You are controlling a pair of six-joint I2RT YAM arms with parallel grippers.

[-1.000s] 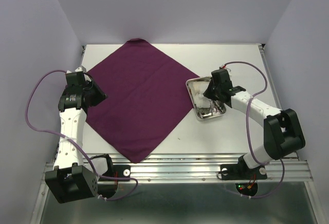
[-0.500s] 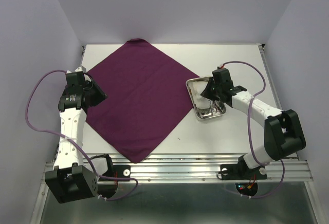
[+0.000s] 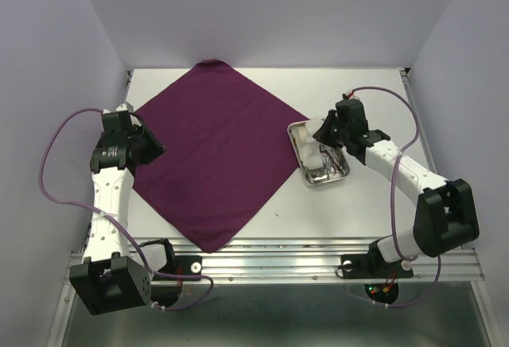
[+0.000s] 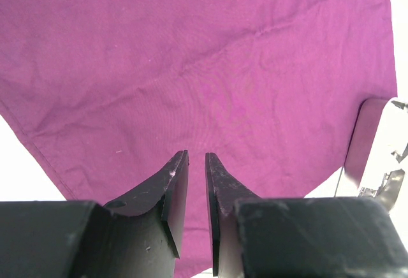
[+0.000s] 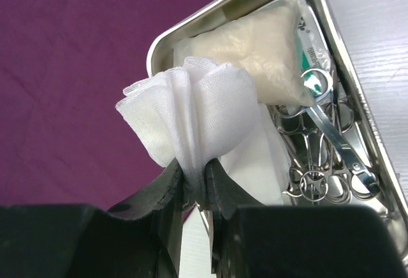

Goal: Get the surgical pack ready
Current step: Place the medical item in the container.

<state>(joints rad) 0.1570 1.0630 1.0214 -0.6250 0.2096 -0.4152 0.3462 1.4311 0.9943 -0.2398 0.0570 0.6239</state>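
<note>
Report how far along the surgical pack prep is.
Done: the purple cloth lies spread flat. In hand: the right gripper is shut on a gauze pad, raised above the steel tray. Left: a sealed packet and the metal instruments lie in the tray; nothing is on the cloth yet. The left gripper hovers over the cloth, jaws slightly apart, empty.
</note>
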